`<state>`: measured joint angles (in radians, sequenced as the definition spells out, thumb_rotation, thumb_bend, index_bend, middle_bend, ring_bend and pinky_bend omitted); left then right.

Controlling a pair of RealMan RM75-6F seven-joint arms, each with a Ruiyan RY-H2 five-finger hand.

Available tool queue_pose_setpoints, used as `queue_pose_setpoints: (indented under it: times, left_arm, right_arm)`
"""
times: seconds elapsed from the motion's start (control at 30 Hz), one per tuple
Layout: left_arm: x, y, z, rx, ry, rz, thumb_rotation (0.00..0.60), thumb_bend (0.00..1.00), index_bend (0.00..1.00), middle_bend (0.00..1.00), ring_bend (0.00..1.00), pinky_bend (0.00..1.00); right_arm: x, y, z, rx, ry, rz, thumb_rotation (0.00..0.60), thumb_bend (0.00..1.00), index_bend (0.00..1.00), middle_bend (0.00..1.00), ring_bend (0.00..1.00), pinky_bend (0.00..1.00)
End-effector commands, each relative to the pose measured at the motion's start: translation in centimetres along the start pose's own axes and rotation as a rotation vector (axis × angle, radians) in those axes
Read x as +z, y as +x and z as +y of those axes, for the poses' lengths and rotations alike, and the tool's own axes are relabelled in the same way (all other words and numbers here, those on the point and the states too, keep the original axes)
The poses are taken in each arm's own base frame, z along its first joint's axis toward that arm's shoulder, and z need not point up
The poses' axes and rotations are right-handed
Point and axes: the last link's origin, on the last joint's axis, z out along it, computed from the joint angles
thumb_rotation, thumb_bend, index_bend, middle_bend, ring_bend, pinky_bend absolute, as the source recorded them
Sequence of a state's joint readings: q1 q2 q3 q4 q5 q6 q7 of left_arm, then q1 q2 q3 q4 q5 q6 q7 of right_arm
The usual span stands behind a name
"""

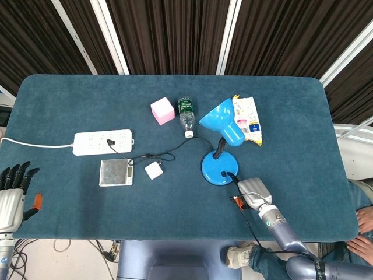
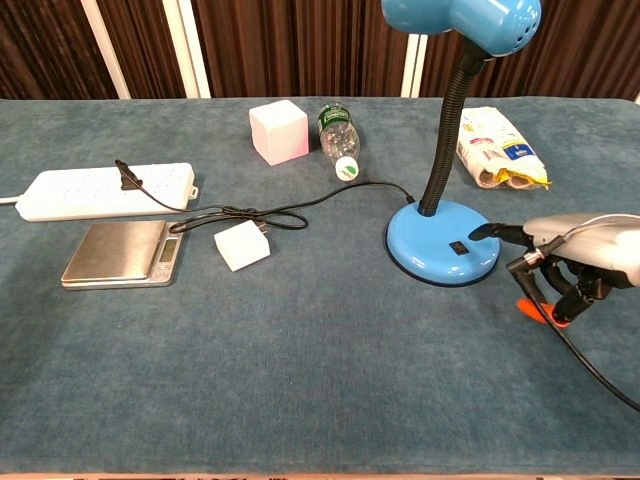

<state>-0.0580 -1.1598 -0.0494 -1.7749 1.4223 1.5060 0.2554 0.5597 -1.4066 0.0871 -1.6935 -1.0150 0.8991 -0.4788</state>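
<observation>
One blue desk lamp point(image 1: 220, 168), base mid-table, shade cut off in chest view. Right hand point(image 2: 560, 258): one fingertip point(image 2: 480, 231) extended over base, contact unclear; other fingers curled, empty. Left hand point(image 1: 11, 192): spread, at table edge, partly cropped.

I find no lettering that I can make out anywhere. The snack packet point(image 2: 497, 150) beyond my lamp carries blue and red print on white and yellow, but it is too small and blurred for me to read a word or brand. The green label on the plastic bottle point(image 2: 337, 130) shows only pale specks, nothing legible. The kitchen scale point(image 2: 124, 253) has a small display, and I see no digits on it.
</observation>
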Motion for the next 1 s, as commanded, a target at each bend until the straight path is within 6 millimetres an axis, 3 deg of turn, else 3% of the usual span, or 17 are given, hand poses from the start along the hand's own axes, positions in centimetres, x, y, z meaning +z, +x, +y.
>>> queue_pose_setpoints:
  times: [0.03,1.0]
  left_arm:
    - [0.0,0.0,0.0,0.001,0.000,0.000,0.600,0.47,0.17,0.04,0.00,0.00]
    - [0.1,0.2,-0.1,-0.002,0.004,0.004,0.600,0.47,0.17,0.04,0.00,0.00]
  right_arm:
    - [0.1,-0.2,-0.2,-0.006,0.007,-0.007,0.600,0.49,0.00,0.64,0.71,1.00]
    - [0.7,-0.6,-1.2,-0.025,0.015,-0.041,0.600,0.49,0.00,0.64,0.71,1.00]
